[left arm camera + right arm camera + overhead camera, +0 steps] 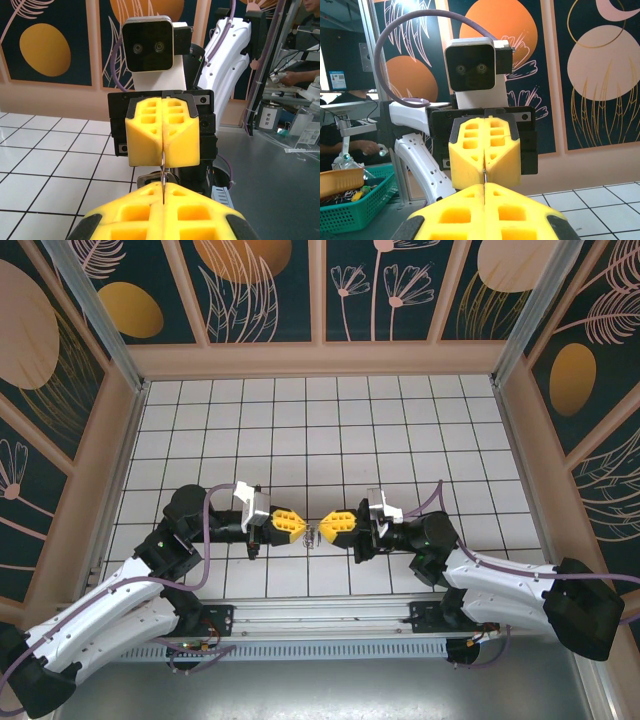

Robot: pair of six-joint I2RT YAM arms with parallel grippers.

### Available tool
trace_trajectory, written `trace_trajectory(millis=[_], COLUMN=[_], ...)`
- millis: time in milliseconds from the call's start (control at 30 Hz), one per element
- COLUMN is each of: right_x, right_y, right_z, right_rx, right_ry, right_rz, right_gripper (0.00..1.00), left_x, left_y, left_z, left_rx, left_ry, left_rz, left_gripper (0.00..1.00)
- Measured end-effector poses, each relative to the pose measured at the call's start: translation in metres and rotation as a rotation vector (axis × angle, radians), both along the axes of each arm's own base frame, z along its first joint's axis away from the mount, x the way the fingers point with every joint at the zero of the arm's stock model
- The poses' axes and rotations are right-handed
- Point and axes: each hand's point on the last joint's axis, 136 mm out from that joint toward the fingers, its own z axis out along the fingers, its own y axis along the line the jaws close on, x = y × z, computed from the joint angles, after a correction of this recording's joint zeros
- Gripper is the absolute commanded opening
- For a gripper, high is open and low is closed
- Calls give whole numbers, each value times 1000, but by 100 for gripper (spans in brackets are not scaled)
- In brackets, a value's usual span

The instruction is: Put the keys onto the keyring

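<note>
A drop is judged the main risk: the thin silver key [163, 172], seen edge-on, is pinched only at the very tips, so a slight knock or misalignment between the arms could twist it free. The left gripper [298, 528] and right gripper [328, 530] are held nose to nose above the tiled table [300, 420]. The left is closed tight on the keyring, the right on the key.
</note>
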Motion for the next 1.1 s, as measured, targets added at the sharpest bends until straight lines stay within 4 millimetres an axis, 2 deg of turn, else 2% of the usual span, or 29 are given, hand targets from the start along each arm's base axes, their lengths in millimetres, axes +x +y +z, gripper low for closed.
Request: trace_trajectory(millis=[600,1100], right_x=[-2,1], right_y=[-3,1], right_z=[5,-1], right_rx=[14,-6], right_ry=[-9,4], right_rz=[-1,-1], right_gripper=[0,0], left_x=[0,0], left_y=[0,0], left_z=[0,1], left_rx=[-1,-2], left_ry=[-1,-2], left_rz=[0,0], left_gripper=[0,0])
